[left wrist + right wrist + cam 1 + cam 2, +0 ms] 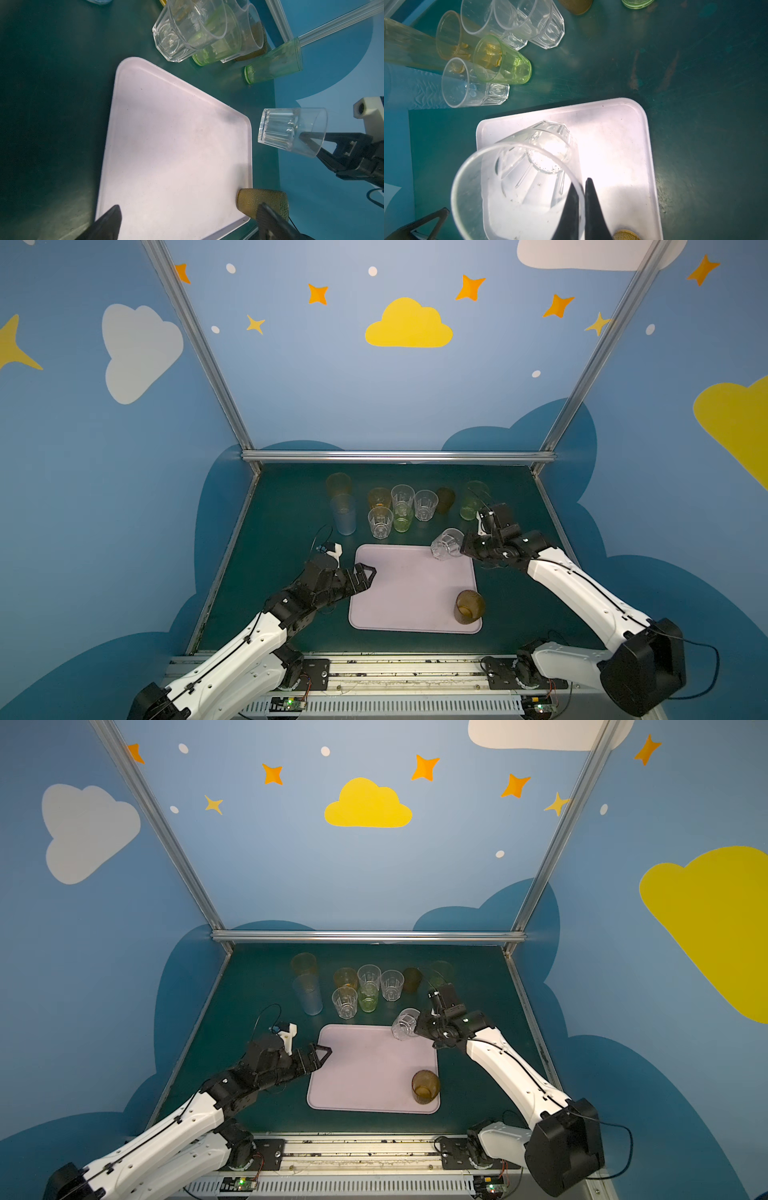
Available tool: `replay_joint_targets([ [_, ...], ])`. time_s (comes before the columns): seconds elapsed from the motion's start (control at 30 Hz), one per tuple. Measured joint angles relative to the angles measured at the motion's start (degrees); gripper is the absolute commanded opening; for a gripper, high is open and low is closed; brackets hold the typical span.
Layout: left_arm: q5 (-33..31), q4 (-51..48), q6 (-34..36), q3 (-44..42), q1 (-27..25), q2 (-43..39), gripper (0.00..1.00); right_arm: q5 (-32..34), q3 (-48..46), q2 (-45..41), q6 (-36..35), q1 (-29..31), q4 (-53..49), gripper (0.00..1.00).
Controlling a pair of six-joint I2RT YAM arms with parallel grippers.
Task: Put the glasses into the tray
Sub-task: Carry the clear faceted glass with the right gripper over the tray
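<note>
Jaws on the right gripper [462,546] pinch a clear glass [446,543] over the tray [407,589], and the left gripper [360,577] jaws are spread.

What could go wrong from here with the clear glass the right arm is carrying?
1. The right tool pinches only the thin rim wall of the tilted clear glass, so it may slip or swing.
2. It hangs by the far corner of the tray; released there, it could land on the low rim and topple.
</note>
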Motion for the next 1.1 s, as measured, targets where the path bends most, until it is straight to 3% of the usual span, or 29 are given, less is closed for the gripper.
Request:
replay_joint_targets([
  [0.53,1.79,0.55,-2.8,0.02,-5.29,3.85,1.0,2.32,-3.19,-3.48,-1.7,0.42,-4.02,0.0],
  [1.1,-0.55,4.24,-4.11,1.33,-12.44,7.82,1.0,6.32,-4.15,-3.21,-2.54,1.18,-7.28,0.0],
])
